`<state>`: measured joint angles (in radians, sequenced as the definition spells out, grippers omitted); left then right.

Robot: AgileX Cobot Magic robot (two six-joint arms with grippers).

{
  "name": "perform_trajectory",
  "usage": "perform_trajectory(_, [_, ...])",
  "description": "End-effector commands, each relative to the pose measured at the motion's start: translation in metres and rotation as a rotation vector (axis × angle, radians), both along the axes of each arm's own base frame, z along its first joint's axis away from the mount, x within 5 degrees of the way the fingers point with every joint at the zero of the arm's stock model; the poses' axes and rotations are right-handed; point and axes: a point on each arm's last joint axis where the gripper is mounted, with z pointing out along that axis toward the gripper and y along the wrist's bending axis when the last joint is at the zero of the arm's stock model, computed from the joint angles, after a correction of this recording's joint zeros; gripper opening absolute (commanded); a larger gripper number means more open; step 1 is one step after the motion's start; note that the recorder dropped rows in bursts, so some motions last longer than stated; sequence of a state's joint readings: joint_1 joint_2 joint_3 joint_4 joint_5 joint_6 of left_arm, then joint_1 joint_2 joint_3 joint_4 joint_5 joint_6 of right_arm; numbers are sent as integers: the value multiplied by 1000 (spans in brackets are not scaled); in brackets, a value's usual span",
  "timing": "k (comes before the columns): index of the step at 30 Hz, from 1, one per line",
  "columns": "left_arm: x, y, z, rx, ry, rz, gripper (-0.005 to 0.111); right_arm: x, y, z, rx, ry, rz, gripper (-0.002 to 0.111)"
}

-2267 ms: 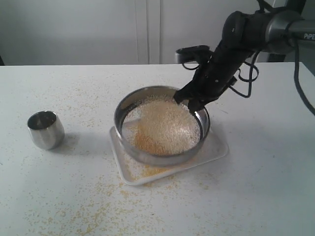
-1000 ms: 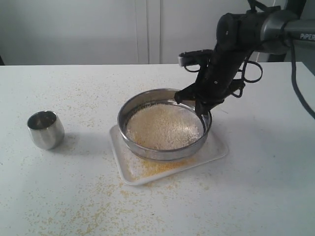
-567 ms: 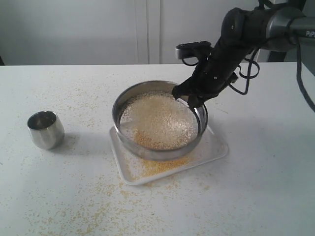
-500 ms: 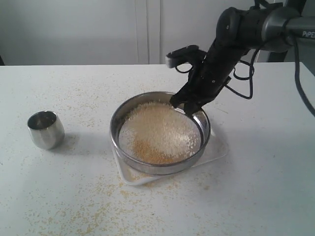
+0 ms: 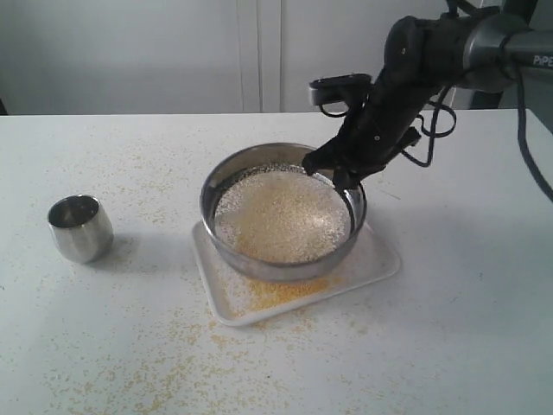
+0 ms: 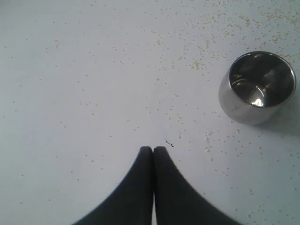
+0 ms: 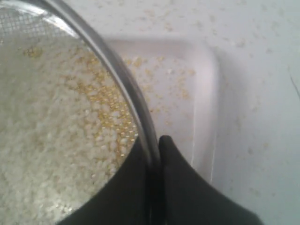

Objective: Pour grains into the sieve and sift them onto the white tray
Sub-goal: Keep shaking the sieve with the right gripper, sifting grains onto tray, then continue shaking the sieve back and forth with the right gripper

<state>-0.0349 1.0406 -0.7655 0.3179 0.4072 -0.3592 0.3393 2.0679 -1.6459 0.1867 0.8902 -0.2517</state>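
Observation:
The round steel sieve (image 5: 226, 177) hangs just above the white tray (image 5: 376, 259), its mesh covered with pale and yellow grains (image 5: 281, 216). My right gripper (image 5: 339, 175) is shut on the sieve's far right rim; in the right wrist view the rim (image 7: 123, 79) runs between the two dark fingers (image 7: 180, 187). Fine yellow grains (image 5: 281, 292) lie on the tray under the sieve's front edge. My left gripper (image 6: 153, 149) is shut and empty over bare table, out of the exterior view.
A small rounded steel cup (image 5: 79, 227) stands empty at the left of the table, also near my left gripper (image 6: 257, 86). Spilled grains are scattered over the tabletop (image 5: 155, 363), thickest in front of the tray. A pale wall runs behind the table.
The right gripper has been shaking the sieve from side to side over the tray, and the grains shifted inside it. More yellow grains lie on the tray. The cup has not moved.

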Motion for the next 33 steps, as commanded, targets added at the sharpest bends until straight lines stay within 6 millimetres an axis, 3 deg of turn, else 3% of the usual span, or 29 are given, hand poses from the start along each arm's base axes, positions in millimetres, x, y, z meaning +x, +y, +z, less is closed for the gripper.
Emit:
perform_trajectory(1, [-2,1,-1,3,5,4,1,0,-4,10,-45,-42,-20,0])
perform_trajectory(2, [-2,1,-1,3,5,4,1,5,-10,11,15,-20,-253,0])
perform_trajectory(3, [-2,1,-1,3,5,4,1,6,-11,11,49,-10,-334,0])
perform_trajectory(5, [-2,1,-1,3,5,4,1,0,2,11,71,-6,-123,0])
perform_trajectory(7, [-2,1,-1,3,5,4,1,-13,13,9,-14,-15,322,0])
perform_trajectory(8, [-2,1,-1,3,5,4,1,-14,11,9,-50,-11,360,0])
perform_trajectory(11, [-2,1,-1,3,5,4,1,5,-14,10,0,-21,-255,0])
perform_trajectory(12, [-2,1,-1,3,5,4,1,6,-14,11,36,-4,-343,0])
perform_trajectory(14, [-2,1,-1,3,5,4,1,-2,2,10,53,6,-76,0])
perform_trajectory(16, [-2,1,-1,3,5,4,1,-16,12,8,-33,8,363,0])
perform_trajectory(17, [-2,1,-1,3,5,4,1,-16,9,7,-66,14,372,0])
perform_trajectory(21, [-2,1,-1,3,5,4,1,4,-15,9,-2,0,-288,0])
perform_trajectory(22, [-2,1,-1,3,5,4,1,3,-11,9,16,9,-230,0])
perform_trajectory(25, [-2,1,-1,3,5,4,1,-16,11,9,-44,14,364,0])
perform_trajectory(26, [-2,1,-1,3,5,4,1,-17,7,8,-89,17,387,0])
perform_trajectory(27, [-2,1,-1,3,5,4,1,-9,3,8,-102,-20,261,0])
perform_trajectory(29, [-2,1,-1,3,5,4,1,4,-13,10,-22,-26,-218,0])
perform_trajectory(30, [-2,1,-1,3,5,4,1,5,-12,11,22,-10,-294,0])
perform_trajectory(31, [-2,1,-1,3,5,4,1,3,-7,11,43,-4,-204,0])
perform_trajectory(33, [-2,1,-1,3,5,4,1,-11,14,11,31,0,204,0])
